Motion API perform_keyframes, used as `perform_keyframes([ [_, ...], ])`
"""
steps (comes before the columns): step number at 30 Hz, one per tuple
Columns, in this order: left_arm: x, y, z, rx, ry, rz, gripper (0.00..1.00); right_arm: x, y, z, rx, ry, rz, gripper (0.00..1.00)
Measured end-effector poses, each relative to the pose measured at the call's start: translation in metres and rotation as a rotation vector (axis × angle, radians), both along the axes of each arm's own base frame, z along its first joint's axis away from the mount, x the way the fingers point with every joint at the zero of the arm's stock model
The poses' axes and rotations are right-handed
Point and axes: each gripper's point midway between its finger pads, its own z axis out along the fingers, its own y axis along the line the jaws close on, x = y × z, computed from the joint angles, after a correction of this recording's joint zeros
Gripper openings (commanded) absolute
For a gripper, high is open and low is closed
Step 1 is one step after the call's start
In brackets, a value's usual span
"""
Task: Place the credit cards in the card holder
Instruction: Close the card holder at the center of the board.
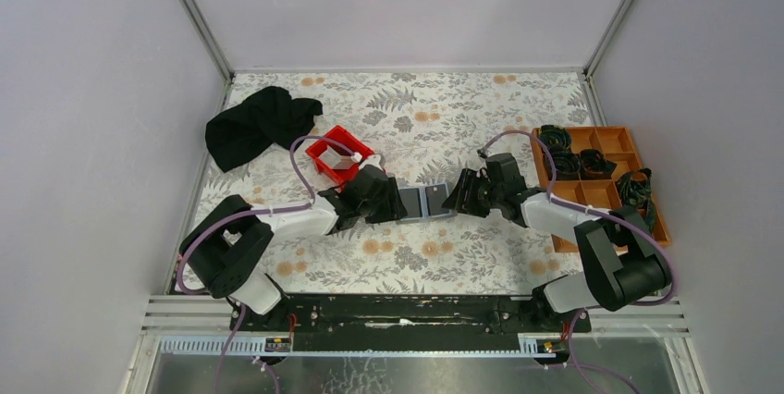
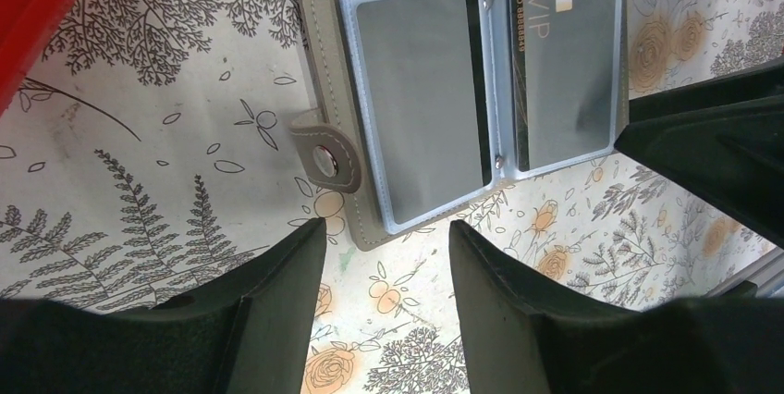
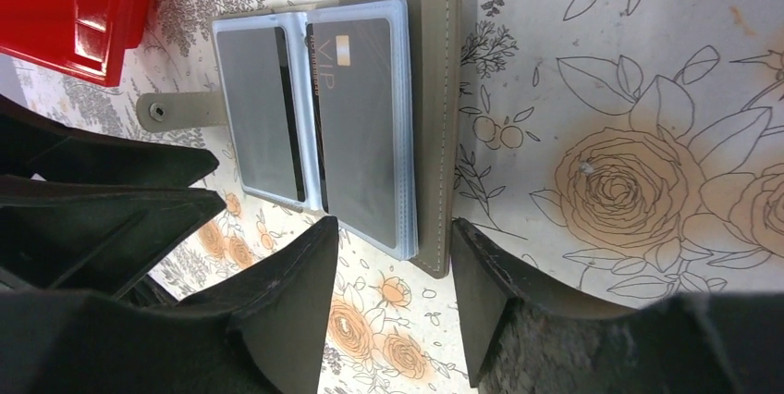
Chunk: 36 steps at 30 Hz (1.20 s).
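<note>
The grey card holder lies open and flat on the floral cloth between my two grippers. In the left wrist view the card holder shows clear sleeves with a plain dark card and a dark VIP card in them. Both also show in the right wrist view: the card holder, plain card, VIP card. My left gripper is open and empty just off its left edge. My right gripper is open and empty just off its right edge. No light blue card shows.
A red bin stands just behind my left gripper, with something whitish in it. A black cloth lies at the back left. An orange compartment tray with black items sits at the right.
</note>
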Motion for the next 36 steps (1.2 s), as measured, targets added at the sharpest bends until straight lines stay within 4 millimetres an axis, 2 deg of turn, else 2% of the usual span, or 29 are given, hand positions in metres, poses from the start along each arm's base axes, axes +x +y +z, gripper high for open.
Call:
perform_keyframes([
  [10, -0.005, 0.003, -0.009, 0.006, 0.020, 0.000, 0.59, 0.003, 0.008, 0.010, 0.046, 0.004, 0.003, 0.51],
  [23, -0.003, -0.002, -0.009, -0.013, 0.014, -0.006, 0.59, 0.011, 0.020, 0.029, 0.112, -0.013, 0.012, 0.50],
  [30, -0.002, -0.004, -0.009, -0.020, 0.011, -0.009, 0.59, 0.014, 0.035, 0.042, 0.140, -0.035, 0.050, 0.50],
  [36, -0.001, -0.005, -0.009, -0.026, 0.009, -0.006, 0.59, 0.010, 0.050, 0.041, 0.140, -0.028, 0.094, 0.50],
])
